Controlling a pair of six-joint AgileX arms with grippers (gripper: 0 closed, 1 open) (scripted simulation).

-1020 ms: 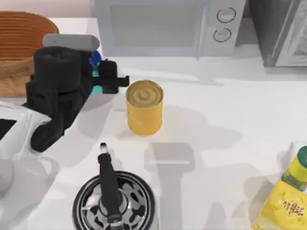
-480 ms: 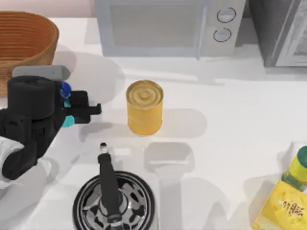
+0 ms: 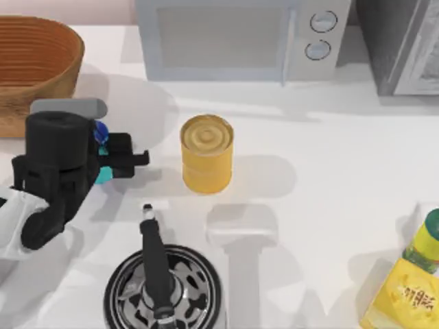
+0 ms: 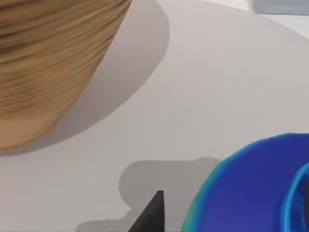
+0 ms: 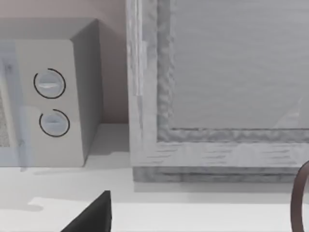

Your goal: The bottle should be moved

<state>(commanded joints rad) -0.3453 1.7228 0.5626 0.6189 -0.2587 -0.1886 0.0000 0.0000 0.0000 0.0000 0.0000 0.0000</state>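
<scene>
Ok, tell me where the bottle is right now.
In the top view the bottle sits at the table's left side in the left gripper, below the basket and left of the yellow can.

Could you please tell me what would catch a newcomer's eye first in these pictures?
Most striking is the bulky black left gripper at the table's left, shut on the small teal and blue bottle, just in front of the woven basket. Next comes the bright yellow can, standing upright near the middle of the white table, apart from the gripper. A black-handled pan sits at the near edge, below the can.
</scene>
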